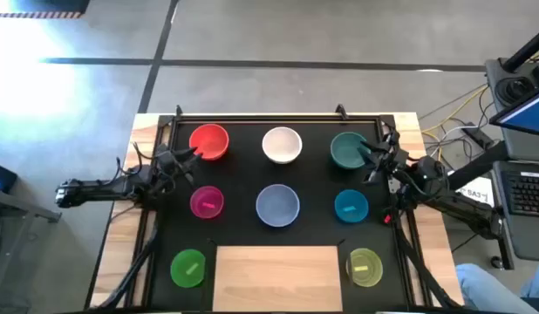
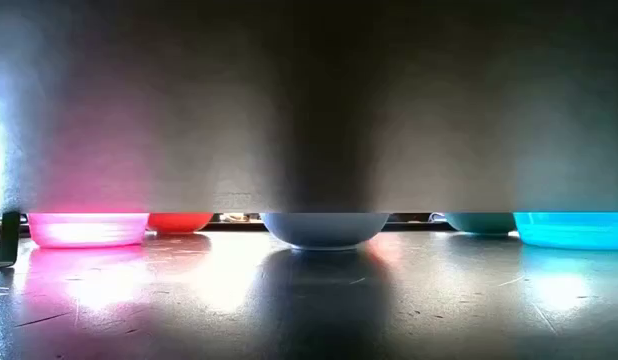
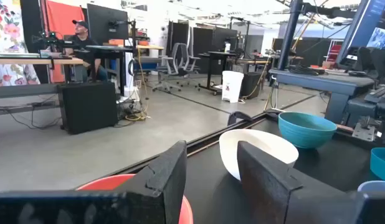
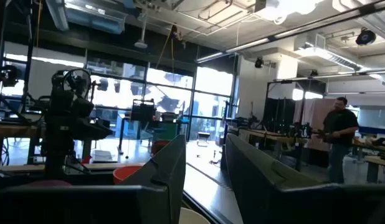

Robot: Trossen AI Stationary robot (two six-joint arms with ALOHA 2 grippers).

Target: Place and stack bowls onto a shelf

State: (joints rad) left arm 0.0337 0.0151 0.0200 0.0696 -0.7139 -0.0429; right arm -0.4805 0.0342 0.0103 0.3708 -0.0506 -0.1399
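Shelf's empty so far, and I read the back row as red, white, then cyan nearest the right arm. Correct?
Not quite: the bowl at the right end of the back row is the teal bowl; the cyan bowl sits in the middle row. The high view shows it. The red bowl, white bowl and bare shelf match.

Your table (image 1: 121, 253) is carrying a black mat (image 1: 243, 179) between its bare wood edges. On the mat, the red bowl (image 1: 209, 142), white bowl (image 1: 283, 145) and teal bowl (image 1: 346, 150) are sitting along the far side; the magenta bowl (image 1: 207, 201), grey-blue bowl (image 1: 277, 205) and cyan bowl (image 1: 351, 207) are lining the middle. Nearest you, the shelf (image 1: 278, 277) is lying between the green bowl (image 1: 188, 267) and yellow-green bowl (image 1: 365, 266).
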